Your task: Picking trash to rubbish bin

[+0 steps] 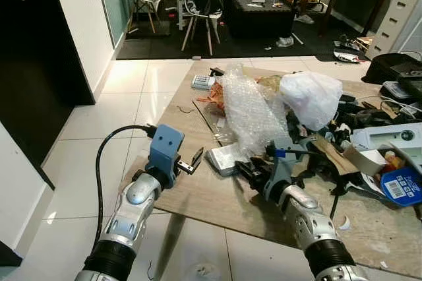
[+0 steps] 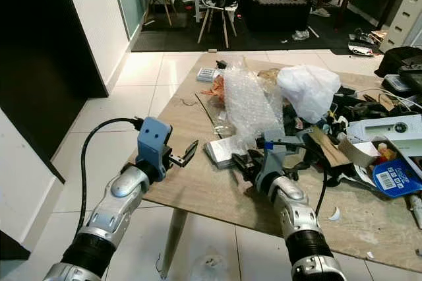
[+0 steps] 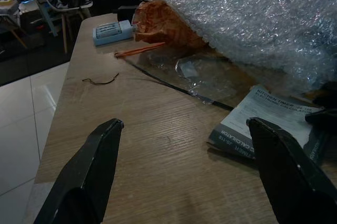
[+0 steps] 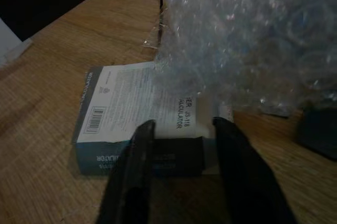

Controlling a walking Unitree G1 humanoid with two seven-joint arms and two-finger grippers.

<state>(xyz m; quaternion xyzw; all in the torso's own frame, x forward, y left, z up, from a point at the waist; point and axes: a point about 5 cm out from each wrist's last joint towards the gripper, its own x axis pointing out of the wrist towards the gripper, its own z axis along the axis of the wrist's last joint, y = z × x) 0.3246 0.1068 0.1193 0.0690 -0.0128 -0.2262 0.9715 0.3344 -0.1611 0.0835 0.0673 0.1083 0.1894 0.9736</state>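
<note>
A wooden table (image 1: 198,195) is covered with clutter on its far and right part. Near its middle lies a small grey box (image 1: 225,158) with printed text, flat on the wood and partly under a big sheet of bubble wrap (image 1: 249,111). The right gripper (image 4: 181,145) is at the near end of this box, its two black fingers (image 4: 132,171) a narrow gap apart, both in front of the same side of the box; whether they already press on it I cannot tell. The left gripper (image 3: 184,145) hovers over the bare wood to the left of the box, with its fingers spread wide and nothing between them. Behind the bubble wrap there is a white plastic bag (image 1: 311,96), full and bulging, but its contents are hidden. At the right edge stands an open cardboard box (image 1: 389,169) holding a blue packet with a barcode (image 1: 401,186) and other small items that are too unclear to name. A small blue-white device (image 3: 112,31) lies near the far table edge, just beside some orange netting (image 3: 158,24).
</note>
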